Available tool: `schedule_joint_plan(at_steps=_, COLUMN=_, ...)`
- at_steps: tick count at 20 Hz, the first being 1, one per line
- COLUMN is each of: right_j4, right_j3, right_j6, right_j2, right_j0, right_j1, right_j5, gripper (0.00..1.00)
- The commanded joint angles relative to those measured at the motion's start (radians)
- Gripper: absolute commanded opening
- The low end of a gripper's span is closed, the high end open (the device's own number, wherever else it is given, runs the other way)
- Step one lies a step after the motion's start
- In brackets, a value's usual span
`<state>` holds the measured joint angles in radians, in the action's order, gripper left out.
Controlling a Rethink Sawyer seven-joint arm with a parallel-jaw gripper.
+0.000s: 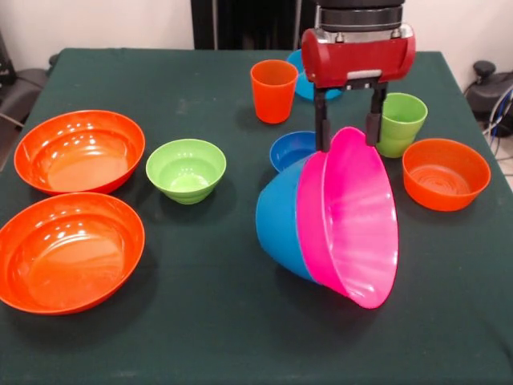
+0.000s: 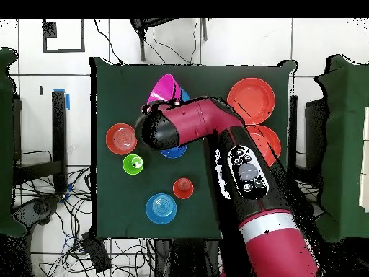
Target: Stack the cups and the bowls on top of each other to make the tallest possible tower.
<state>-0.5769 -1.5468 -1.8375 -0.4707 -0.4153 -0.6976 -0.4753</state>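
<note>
A large pink bowl (image 1: 353,216) sits nested in a large blue bowl (image 1: 279,220). The pair is tipped steeply on edge, openings facing right, over the table's middle. My gripper (image 1: 348,132) comes down on their top rim, one finger (image 1: 322,120) outside and the other inside the pink bowl, wide open. From overhead the pink bowl (image 2: 163,89) pokes out past the arm. An orange cup (image 1: 273,90) stands behind to the left. A lime green cup (image 1: 401,122) stands just right of the gripper.
Two large orange bowls (image 1: 78,151) (image 1: 70,250) lie at the left, with a small lime green bowl (image 1: 186,169) beside them. A small dark blue bowl (image 1: 290,150) sits behind the tipped pair. A small orange bowl (image 1: 446,172) is at the right, and a light blue bowl (image 1: 298,76) is behind the gripper.
</note>
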Motion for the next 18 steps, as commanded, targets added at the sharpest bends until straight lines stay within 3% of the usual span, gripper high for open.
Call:
schedule_joint_plan(at_steps=1, right_j4=-0.008, right_j3=0.027, right_j6=-0.085, right_j2=0.072, right_j0=0.042, right_j1=0.111, right_j5=-0.038, gripper=1.00)
schedule_joint_plan(at_steps=18, right_j4=0.016, right_j3=0.035, right_j6=-0.067, right_j2=0.077, right_j0=0.031, right_j1=0.121, right_j5=-0.033, gripper=1.00)
